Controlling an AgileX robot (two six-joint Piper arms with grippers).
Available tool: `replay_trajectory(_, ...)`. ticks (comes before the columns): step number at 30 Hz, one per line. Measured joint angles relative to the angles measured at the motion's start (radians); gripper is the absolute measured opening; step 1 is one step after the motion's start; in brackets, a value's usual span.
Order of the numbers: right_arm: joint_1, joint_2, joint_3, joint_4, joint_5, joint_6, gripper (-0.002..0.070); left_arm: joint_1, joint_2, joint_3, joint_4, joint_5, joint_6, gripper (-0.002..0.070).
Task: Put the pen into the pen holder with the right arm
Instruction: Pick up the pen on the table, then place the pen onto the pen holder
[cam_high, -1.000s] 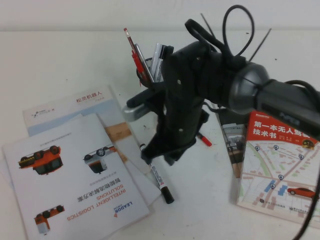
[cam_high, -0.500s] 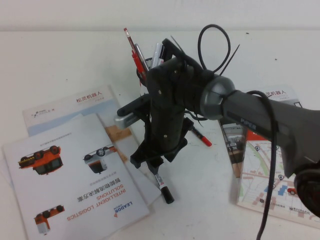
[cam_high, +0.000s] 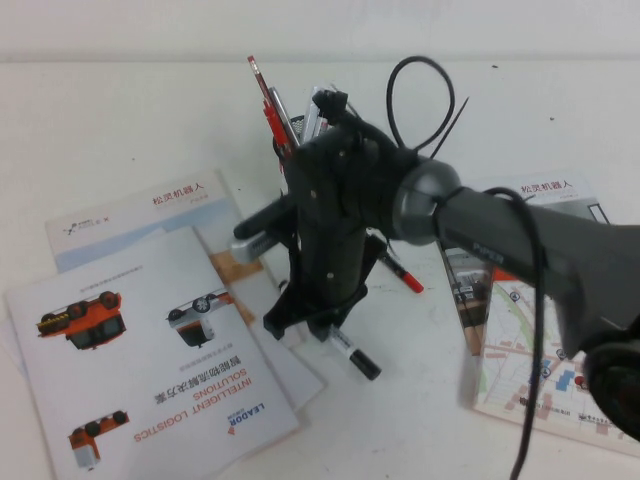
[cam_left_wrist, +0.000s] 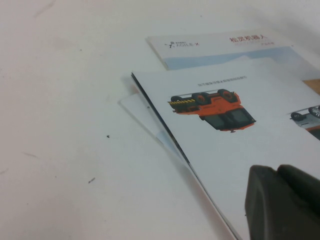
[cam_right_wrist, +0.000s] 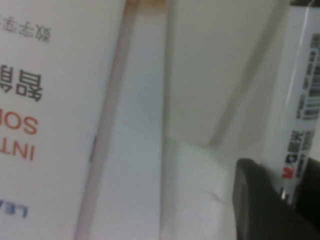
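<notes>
The right end effector (cam_high: 318, 325) hangs low over the white table (cam_high: 120, 120), down at the pen (cam_high: 352, 353), a white-barrelled marker whose black cap juts out just past the fingertips near the brochures' edge. In the right wrist view the printed barrel (cam_right_wrist: 300, 100) runs close against one dark fingertip (cam_right_wrist: 260, 200), yet whether the end effector is clamped on the marker or merely set around it cannot be told from these views. The pen holder (cam_high: 295, 150), a black mesh cup already bristling with red and silver pens, stands behind the arm, near but apart from the marker. A slim red-and-black pen (cam_high: 402, 272) lies on the table beside the arm, and a road-map booklet (cam_high: 545, 330) sits to the right. The left end effector (cam_left_wrist: 285, 200) is parked out of the high view, clear of the stack of vehicle brochures (cam_left_wrist: 225, 125) on the left; its fingers' spacing cannot be made out. By the look of it the task is at the pickup: the marker is not yet in the cup, and the lift, the carry to the holder and the drop all remain.
</notes>
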Motion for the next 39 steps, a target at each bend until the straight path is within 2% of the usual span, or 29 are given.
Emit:
replay_trajectory(5, -0.002, -0.142, 0.03, -0.028, -0.035, 0.059, 0.0116, 0.0, 0.0, 0.0, 0.0, 0.0, 0.0, -0.0002)
replay_trajectory(9, -0.009, -0.344, 0.222, -0.031, -0.277, 0.088, 0.0116, 0.0, 0.0, 0.0, 0.0, 0.0, 0.0, -0.0002)
replay_trajectory(12, -0.011, -0.498, 0.47, 0.0, -0.589, 0.094, 0.0116, 0.0, 0.0, 0.0, 0.0, 0.0, 0.0, -0.0003)
replay_trajectory(16, -0.011, -0.662, 0.797, 0.077, -1.171, 0.095, 0.0116, 0.0, 0.0, 0.0, 0.0, 0.0, 0.0, -0.0003)
replay_trajectory(19, -0.022, -0.67, 0.915, 0.133, -1.459, 0.095, 0.0116, 0.0, 0.0, 0.0, 0.0, 0.0, 0.0, -0.0003)
replay_trajectory(23, -0.049, -0.594, 0.921, 0.11, -1.689, 0.095, 0.0116, 0.0, 0.0, 0.0, 0.0, 0.0, 0.0, -0.0003)
replay_trajectory(27, -0.084, -0.491, 0.841, 0.099, -1.853, 0.095, 0.0116, 0.0, 0.0, 0.0, 0.0, 0.0, 0.0, -0.0002)
replay_trajectory(35, -0.14, -0.27, 0.575, 0.049, -1.863, 0.095, 0.0116, 0.0, 0.0, 0.0, 0.0, 0.0, 0.0, -0.0002)
replay_trajectory(39, -0.152, -0.19, 0.472, 0.035, -1.804, 0.095, 0.0116, 0.0, 0.0, 0.0, 0.0, 0.0, 0.0, -0.0003)
